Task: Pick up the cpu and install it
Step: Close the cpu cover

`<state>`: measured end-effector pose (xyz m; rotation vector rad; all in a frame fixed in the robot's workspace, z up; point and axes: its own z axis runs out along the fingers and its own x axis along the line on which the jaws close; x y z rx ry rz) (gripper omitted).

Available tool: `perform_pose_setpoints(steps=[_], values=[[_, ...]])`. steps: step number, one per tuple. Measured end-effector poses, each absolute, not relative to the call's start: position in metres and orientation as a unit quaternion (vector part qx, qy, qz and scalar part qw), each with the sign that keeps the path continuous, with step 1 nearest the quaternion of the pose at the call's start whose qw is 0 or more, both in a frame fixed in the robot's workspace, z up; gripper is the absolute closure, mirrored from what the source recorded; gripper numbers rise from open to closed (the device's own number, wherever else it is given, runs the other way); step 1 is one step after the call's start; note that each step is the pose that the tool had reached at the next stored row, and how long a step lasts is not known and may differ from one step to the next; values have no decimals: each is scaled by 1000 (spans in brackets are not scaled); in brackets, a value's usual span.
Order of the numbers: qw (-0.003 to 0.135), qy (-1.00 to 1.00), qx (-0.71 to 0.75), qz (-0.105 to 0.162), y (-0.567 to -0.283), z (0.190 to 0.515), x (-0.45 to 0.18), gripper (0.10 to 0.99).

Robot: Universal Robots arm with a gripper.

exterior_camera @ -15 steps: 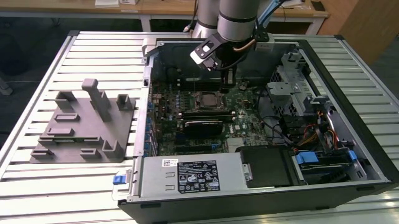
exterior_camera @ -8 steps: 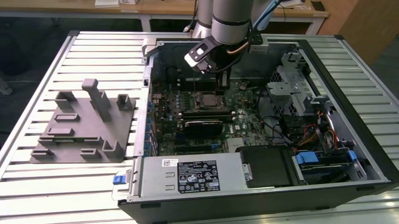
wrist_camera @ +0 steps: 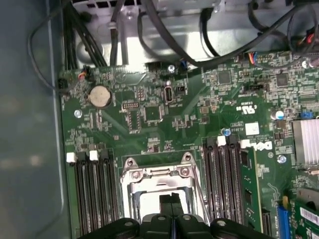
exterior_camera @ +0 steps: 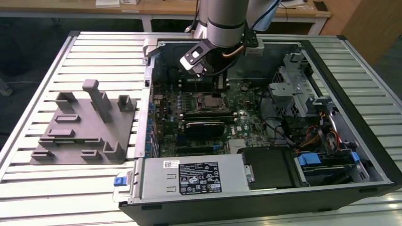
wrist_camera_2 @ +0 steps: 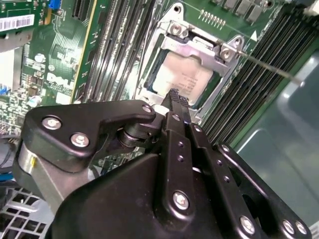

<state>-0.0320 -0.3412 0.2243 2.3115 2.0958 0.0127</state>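
In the exterior view, a slatted silver metal table [exterior_camera: 82, 52] carries an open black computer case [exterior_camera: 264, 207] lying on its side. A grey plastic fixture of blocks and posts [exterior_camera: 84, 127] stands beside the case, toward the exterior view's left. The arm reaches down into the case. Its black gripper [exterior_camera: 221, 87] hangs just above the square silver socket frame [exterior_camera: 211, 101] in the middle of the green motherboard [exterior_camera: 251, 122]. A large silver box with a black label [exterior_camera: 195, 176] sits at the near edge of the case.

In the second wrist view, the cpu [wrist_camera_2: 182, 79], a small flat square chip with a pale silver-grey top, lies seated in the socket, ringed by the metal frame. The fingers [wrist_camera_2: 178, 107] are pressed together into one narrow black tip with nothing between them. They are poised over the chip's near edge, and whether they touch it I cannot tell. A thin metal lever rod [wrist_camera_2: 271, 67] runs out from the frame's corner across the black memory slots [wrist_camera_2: 249, 94].

In the first wrist view, the fingers [wrist_camera: 166, 204] lie flat against each other over the frame's opening, with a pale surface showing beneath. Black memory slots flank the socket on both sides. A round silver coin cell [wrist_camera: 99, 95] sits further off on the board.
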Motion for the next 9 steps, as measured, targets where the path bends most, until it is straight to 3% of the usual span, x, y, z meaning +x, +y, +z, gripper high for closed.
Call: perform_pose_setpoints(steps=[9], values=[[8,696,718,7,-341,220,-38,980]])
